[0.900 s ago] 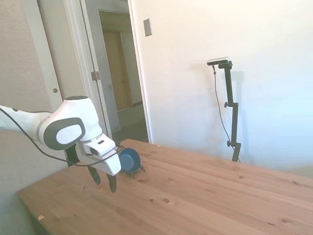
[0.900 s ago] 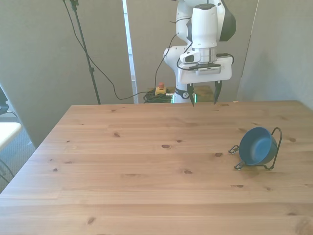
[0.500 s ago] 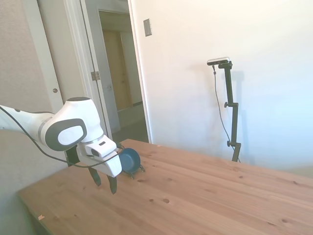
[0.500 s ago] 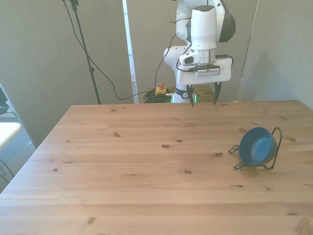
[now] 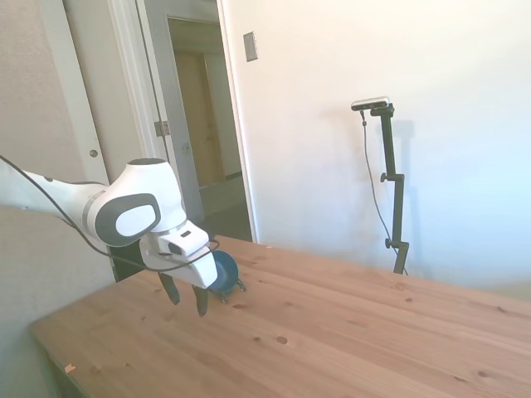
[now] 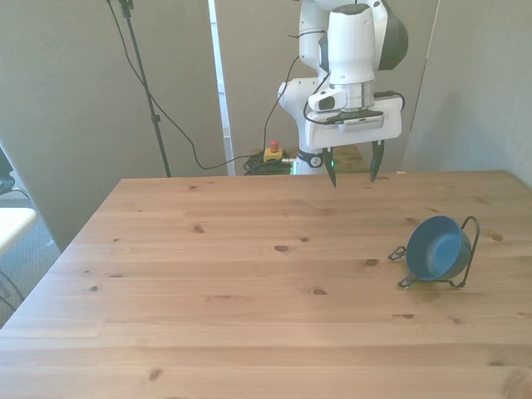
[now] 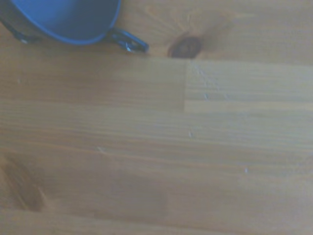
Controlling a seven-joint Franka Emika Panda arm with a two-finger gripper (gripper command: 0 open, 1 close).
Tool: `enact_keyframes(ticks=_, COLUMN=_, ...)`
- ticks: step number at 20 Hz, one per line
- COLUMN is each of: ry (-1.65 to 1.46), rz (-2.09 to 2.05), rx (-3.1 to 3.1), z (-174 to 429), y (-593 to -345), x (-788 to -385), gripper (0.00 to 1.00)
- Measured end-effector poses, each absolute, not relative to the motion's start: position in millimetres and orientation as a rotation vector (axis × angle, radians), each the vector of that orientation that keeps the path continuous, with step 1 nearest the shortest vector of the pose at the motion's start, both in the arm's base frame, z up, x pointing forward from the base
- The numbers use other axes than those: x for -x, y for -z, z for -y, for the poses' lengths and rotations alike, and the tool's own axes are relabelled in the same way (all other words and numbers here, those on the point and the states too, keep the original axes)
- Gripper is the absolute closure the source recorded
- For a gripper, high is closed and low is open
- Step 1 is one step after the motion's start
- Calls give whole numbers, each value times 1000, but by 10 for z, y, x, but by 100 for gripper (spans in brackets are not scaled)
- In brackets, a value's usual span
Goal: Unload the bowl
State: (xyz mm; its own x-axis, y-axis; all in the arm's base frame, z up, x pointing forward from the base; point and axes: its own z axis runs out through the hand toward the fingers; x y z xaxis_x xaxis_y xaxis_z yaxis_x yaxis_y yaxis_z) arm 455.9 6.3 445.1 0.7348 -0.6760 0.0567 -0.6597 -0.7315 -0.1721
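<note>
Side view, gripper: the gripper (image 5: 189, 300) is hung above the worktop (image 5: 348, 332) near its left end, fingers (image 5: 200, 302) spread and pointed down, nothing held.
Side view, bowl: the bowl (image 5: 224, 271) is seen just behind the gripper, partly hidden by it.
Front view, bowl: it is stood on edge in a thin wire rack (image 6: 467, 249) near the front view's right side, its opening turned to the front view's left; the rack is judged to keep it upright.
Front view, gripper: it is held over the far edge, well apart from the bowl, so the approach is judged barely begun.
Wrist view: a blue rim (image 7: 68, 22) and a rack foot (image 7: 129, 41) are caught, blurred, on bare wood.
</note>
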Motion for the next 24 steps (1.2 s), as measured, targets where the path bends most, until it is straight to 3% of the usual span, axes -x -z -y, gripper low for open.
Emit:
enact_keyframes(ticks=8, ry=191, rz=-966, rx=2744, z=14, y=-4566, x=-5191, gripper=0)
enact_keyframes(ticks=24, ry=75, rz=-601, rx=2671, z=-371, y=-4348, x=-5973, gripper=0)
